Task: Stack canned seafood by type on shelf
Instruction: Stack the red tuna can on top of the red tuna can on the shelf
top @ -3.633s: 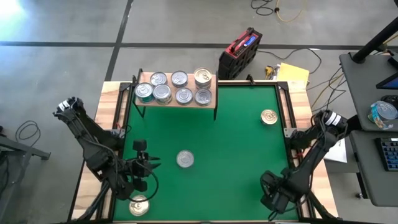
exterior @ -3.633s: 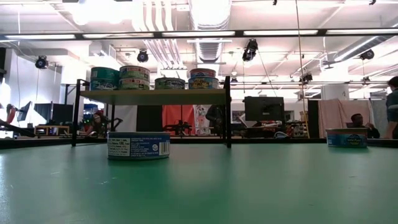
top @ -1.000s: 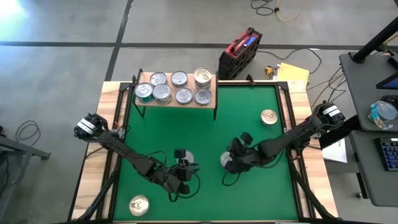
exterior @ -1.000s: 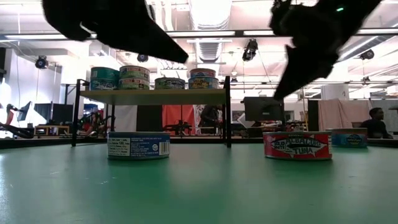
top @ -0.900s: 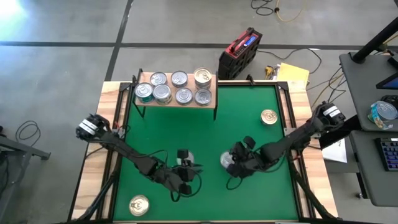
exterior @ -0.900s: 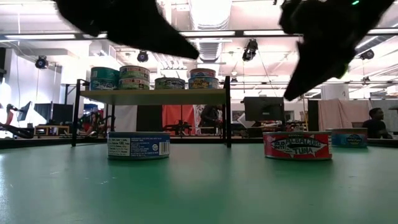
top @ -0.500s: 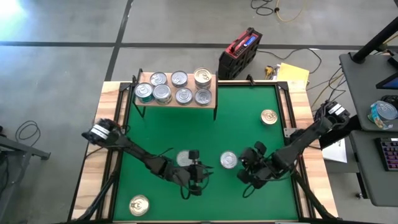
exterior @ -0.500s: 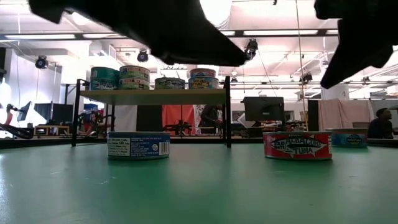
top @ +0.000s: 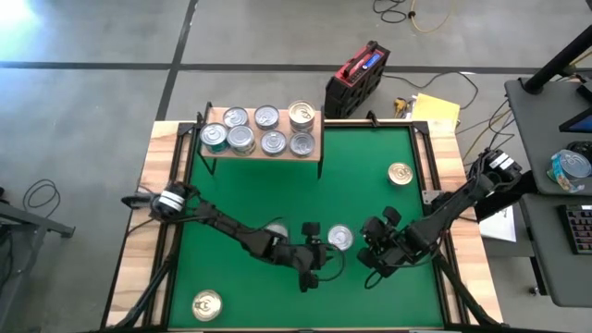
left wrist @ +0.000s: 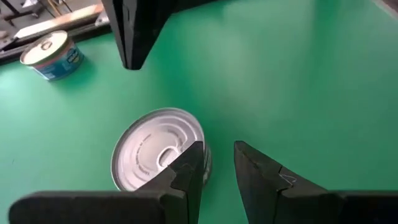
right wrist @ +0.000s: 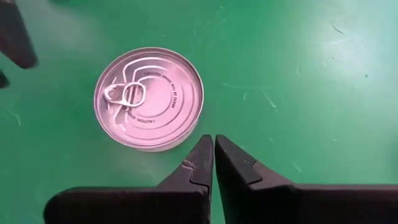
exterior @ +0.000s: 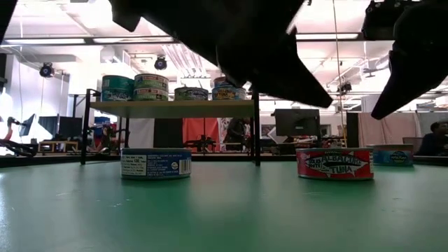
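Several tins (top: 264, 129) stand on the shelf (exterior: 175, 107) at the mat's far left. A silver-topped, red-sided tin (top: 339, 238) rests flat on the green mat near the middle. My left gripper (left wrist: 217, 152) hovers just above and beside it, fingers a little apart with nothing between them. My right gripper (right wrist: 213, 144) is shut and hangs close to the same tin (right wrist: 149, 96) on its right, clear of it. A blue-sided tin (exterior: 155, 163) sits farther left, partly under my left arm (top: 240, 236).
A gold-topped tin (top: 400, 173) sits near the mat's right edge, and another (top: 206, 304) at the near left corner. Bare green mat (top: 370, 199) lies between the shelf and the right edge. A red and black case (top: 356, 79) stands on the floor beyond the table.
My left gripper has travelled toward the table's right edge, past the blue-sided tin to the red-sided one, sinking a good way. My right gripper has moved in from the near right corner toward the red-sided tin, staying shut. The red-sided tin is new on the mat; the other tins have kept their places.
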Available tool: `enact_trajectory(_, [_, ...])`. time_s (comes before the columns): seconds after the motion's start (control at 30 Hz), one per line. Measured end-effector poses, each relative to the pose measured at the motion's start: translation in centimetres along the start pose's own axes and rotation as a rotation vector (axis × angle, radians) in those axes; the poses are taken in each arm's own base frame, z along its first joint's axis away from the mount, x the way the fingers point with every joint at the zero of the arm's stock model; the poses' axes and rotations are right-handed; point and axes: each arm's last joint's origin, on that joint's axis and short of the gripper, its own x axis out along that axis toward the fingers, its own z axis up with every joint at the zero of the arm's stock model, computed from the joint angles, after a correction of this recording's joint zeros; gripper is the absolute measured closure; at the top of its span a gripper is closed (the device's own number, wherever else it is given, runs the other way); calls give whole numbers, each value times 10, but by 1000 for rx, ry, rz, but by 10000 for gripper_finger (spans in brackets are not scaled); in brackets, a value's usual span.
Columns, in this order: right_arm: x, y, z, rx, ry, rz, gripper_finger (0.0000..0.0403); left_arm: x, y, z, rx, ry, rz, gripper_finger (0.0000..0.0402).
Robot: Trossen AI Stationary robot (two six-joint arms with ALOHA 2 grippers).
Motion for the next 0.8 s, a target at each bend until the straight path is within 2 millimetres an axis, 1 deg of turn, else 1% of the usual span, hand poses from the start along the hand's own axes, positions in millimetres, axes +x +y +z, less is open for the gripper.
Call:
enact_trajectory(0.13, [0, 0, 0, 9, 9, -1, 394, 6, 5, -1, -3, 10, 9, 326])
enact_trajectory(0.27, [0, -1, -1, -77, 9, -4, 394, 9, 8, -4, -4, 21, 27, 326])
enact_trajectory(0.5, [0, -1, 3, -16, -96, -42, 394, 21, 10, -13, -14, 16, 43, 326])
enact_trajectory(0.63, [0, -1, 3, 2, -90, -36, 394, 26, 14, -17, -12, 31, 61, 326])
enact_trajectory(0.8, [0, -1, 2, 1, -89, -37, 394, 31, 25, -17, -40, 43, 127, 326])
